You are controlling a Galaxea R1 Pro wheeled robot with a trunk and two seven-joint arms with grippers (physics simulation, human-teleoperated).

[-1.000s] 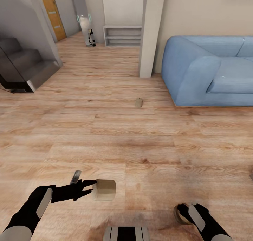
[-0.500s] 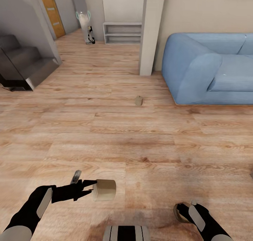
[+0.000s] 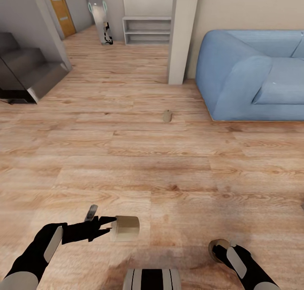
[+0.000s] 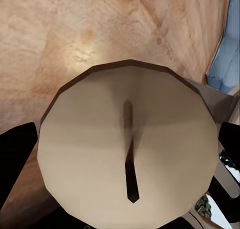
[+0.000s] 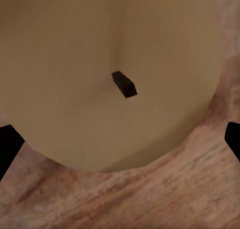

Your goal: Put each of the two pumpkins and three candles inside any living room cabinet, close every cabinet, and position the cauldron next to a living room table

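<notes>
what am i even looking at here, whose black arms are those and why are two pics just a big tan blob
It is a simulated two-armed robot, seen from three cameras. The wide picture comes from its head, looking down at a wooden floor beside a blue sofa. The black arms are its own. The left gripper holds a tan candle; the right gripper holds another candle. A third candle lies on the floor ahead. The blobs are close-ups from cameras on each wrist, facing each held candle's flat wick end.

3 squat beige wax candles: 1 [image 3: 125, 228] sideways in the left gripper [image 3: 110, 226], 1 [image 3: 218, 246] in the right gripper [image 3: 220, 251], 1 [image 3: 167, 116] on the wooden floor [image 3: 169, 176].
</notes>
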